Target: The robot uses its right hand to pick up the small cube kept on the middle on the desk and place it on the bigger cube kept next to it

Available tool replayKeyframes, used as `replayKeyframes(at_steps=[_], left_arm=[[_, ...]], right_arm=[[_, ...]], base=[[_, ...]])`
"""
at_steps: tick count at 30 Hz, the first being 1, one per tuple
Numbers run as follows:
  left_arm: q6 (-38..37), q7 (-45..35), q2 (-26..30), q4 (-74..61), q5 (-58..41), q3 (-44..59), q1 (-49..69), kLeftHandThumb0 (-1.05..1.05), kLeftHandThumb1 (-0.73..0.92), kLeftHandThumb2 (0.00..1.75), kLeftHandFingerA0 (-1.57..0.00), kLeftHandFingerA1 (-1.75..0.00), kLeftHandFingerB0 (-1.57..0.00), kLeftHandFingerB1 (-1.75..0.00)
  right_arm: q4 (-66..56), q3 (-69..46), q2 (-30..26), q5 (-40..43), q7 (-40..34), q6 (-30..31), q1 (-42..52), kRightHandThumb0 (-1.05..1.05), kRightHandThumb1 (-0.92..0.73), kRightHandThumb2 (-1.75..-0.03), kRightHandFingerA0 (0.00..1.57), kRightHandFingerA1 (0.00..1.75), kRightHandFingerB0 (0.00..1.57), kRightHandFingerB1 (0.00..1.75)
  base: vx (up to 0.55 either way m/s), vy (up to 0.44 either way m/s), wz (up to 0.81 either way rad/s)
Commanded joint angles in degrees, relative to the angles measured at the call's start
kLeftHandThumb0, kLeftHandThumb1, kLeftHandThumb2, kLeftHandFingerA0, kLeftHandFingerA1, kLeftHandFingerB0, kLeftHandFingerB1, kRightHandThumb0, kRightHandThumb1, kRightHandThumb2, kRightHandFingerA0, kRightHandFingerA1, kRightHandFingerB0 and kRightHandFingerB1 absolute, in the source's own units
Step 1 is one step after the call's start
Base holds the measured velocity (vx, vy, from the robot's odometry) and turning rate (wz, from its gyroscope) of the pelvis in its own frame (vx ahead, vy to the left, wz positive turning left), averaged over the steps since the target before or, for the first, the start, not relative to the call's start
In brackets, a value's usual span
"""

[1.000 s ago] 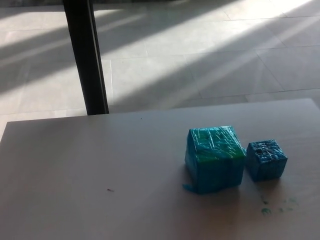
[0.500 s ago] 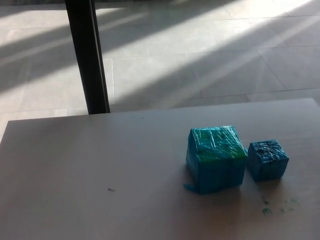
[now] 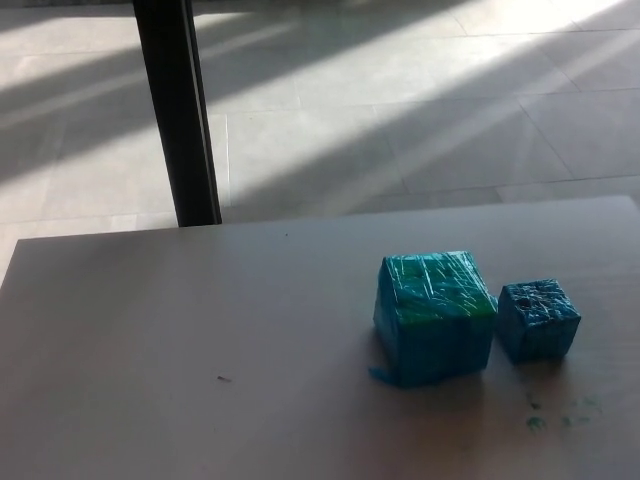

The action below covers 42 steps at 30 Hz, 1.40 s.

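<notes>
**Small cube untouched, no hand in frame**

Small cube (image 3: 538, 319) sits on the worktop (image 3: 200, 340), just right of the bigger cube (image 3: 434, 316); narrow gap between them. Neither hand shows, so finger state cannot be told.

Risks, as judged: a finger entering that gap could shove either cube; both look wrapped in crinkled film, so slip is likely; an off-centre release could tip the small cube off.

Room: open worktop right of and in front of the cube. Far edge lies behind; floor (image 3: 400, 110) beyond.
</notes>
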Motion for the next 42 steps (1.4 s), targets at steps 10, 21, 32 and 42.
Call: replayKeyframes(at_steps=[10,21,32,42], left_arm=[[0.32,0.11,1.39,0.07,0.0,-0.92,1.43,-0.26,-0.33,0.74,-1.02,-1.13,-1.21,-1.22],[-0.09,0.12,1.31,0.04,0.06,-1.87,1.07,-0.26,-0.34,0.73,-0.98,-1.11,-1.24,-1.23],[0.01,-1.05,0.33,0.17,0.2,-3.29,0.1,1.04,-0.73,0.09,-0.61,-1.47,-1.1,-1.34],[-1.18,-1.57,0.34,-0.05,0.53,-4.8,0.69,1.05,-0.73,0.07,-0.79,-1.43,-1.08,-1.27]], right_arm=[[7.85,18.14,-6.41,-13.94,8.91,1.13,-11.82,-0.74,-0.46,-0.84,0.03,0.28,0.04,0.29],[15.75,29.72,-4.53,-23.55,9.56,-3.48,-17.31,-0.97,-0.55,-0.9,0.0,0.05,0.0,0.0],[26.53,30.68,0.55,-27.54,7.15,-3.94,-21.22,-0.85,-0.49,-0.83,0.0,0.04,0.01,0.12],[38.2,34.16,2.72,-33.96,5.43,-14.38,-25.25,-0.84,-0.5,-0.8,0.0,0.01,0.09,0.13]], base=[[0.0,0.0,0.0],[0.0,0.0,0.0],[0.0,0.0,0.0],[0.0,0.0,0.0]])
